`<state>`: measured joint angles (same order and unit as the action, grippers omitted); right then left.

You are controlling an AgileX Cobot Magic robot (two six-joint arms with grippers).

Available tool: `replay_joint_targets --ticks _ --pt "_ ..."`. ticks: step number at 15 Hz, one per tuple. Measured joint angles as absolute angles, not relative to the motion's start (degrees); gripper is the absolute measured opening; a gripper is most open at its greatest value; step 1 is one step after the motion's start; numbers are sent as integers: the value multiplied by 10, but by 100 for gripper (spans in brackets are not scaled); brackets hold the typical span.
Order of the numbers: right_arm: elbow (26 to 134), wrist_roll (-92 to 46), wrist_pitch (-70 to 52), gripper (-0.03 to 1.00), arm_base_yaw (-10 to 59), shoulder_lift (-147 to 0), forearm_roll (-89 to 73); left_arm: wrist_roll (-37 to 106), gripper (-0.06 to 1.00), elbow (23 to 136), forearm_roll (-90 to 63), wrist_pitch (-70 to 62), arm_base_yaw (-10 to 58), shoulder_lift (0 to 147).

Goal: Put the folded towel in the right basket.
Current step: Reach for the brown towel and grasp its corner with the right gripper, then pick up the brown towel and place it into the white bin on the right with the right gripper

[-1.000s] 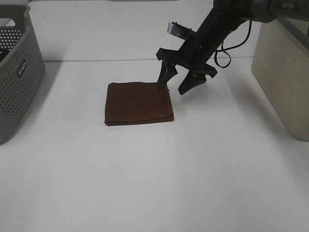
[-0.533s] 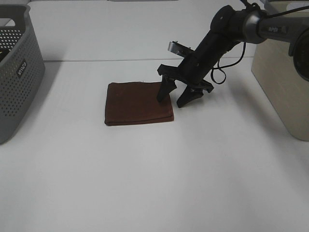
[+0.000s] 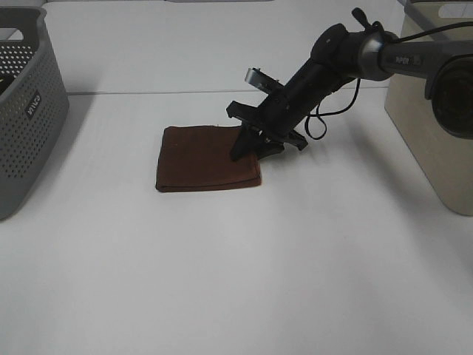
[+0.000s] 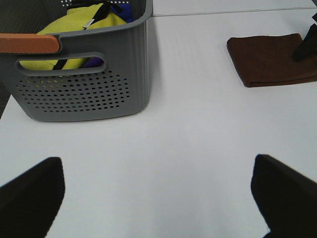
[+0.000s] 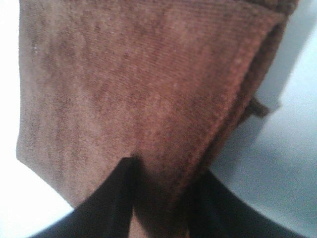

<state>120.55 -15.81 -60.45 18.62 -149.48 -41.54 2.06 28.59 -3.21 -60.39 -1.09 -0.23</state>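
As the right gripper (image 3: 253, 151) straddles the edge of the folded towel (image 3: 199, 157), cloth between its 2 fingers (image 5: 121, 198), whether it pinches yet cannot be told. Grasping is in hand; the next move calls for a firm close, then a lift toward the basket (image 3: 429, 133) to its right.

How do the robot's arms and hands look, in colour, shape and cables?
The right arm is a black tube. A thin black cable loops beside it. The right hand is black with two pointed fingers. The left hand shows only two dark, blunt fingers.
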Motion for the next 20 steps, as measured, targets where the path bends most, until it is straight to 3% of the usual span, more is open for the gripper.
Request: replay_joint_targets --ticks 1,2,11,20 --pt "1206 -158 -604 10 186 -1493 -409 21 97 286 -32 -604 -11 -2" --pt "1206 -158 -603 6 187 -1489 -401 21 97 286 -32 -604 -11 -2" --pt "1206 -156 -600 6 187 -1305 -297 21 97 286 -32 -604 -11 -2" --pt "1206 -51 -655 6 176 -1055 3 21 97 286 -32 -604 -11 -2"
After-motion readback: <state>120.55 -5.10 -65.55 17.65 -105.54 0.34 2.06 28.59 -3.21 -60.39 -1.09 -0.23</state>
